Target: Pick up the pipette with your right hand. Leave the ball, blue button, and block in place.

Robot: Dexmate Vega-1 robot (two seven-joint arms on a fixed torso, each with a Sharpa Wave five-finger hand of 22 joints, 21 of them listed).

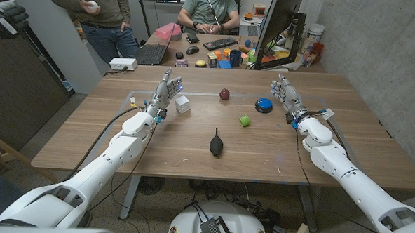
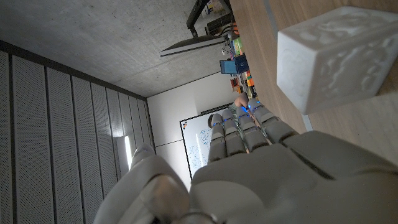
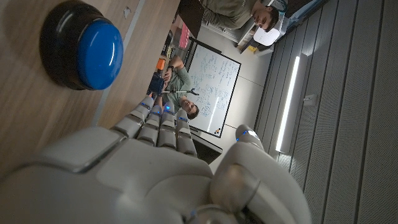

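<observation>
The black pipette, a dark bulb with a thin tip, lies near the table's middle, closer to the front edge. Behind it stand the dark red ball, the blue button on its black base, and the white block. My right hand stands just right of the button, fingers forward and close together, holding nothing. My left hand stands just left of the block, also holding nothing. The block looms past my left hand, and the button sits beside my right hand.
A small green object sits between the button and the pipette. Two people are behind the table, by a desk with keyboards and a monitor. A concrete wall runs along the right.
</observation>
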